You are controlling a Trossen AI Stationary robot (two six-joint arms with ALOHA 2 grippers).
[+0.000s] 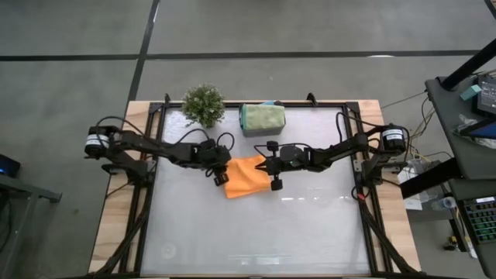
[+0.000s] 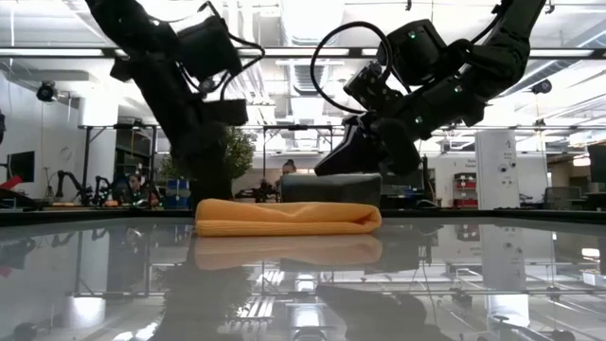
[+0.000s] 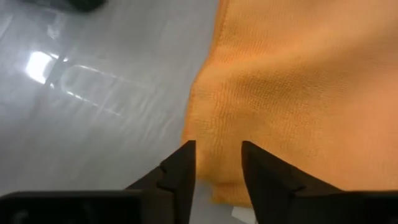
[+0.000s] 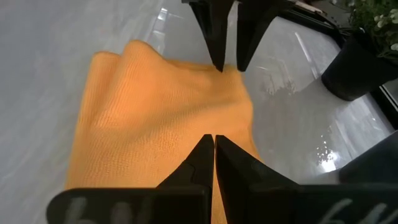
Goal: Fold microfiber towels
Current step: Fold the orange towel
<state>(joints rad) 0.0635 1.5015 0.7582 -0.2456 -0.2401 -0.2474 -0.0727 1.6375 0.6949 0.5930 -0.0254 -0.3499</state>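
High view: overhead, facing straight down, takes in the whole surface [image 1: 256, 225] and both arms. Low view: at surface height, level, facing the room behind. Left wrist view: very close, looking past the left gripper [image 3: 217, 163] at the orange towel [image 3: 298, 87]. Right wrist view: close above the right gripper [image 4: 214, 144], facing the left gripper opposite. All four views share the orange towel.

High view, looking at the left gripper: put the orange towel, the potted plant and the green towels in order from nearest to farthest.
1. Orange towel: right beside the left gripper, mid-table.
2. Potted plant: at the table's far edge, about in line with that gripper.
3. Green towels: a folded stack at the far edge, off toward the right arm's side.
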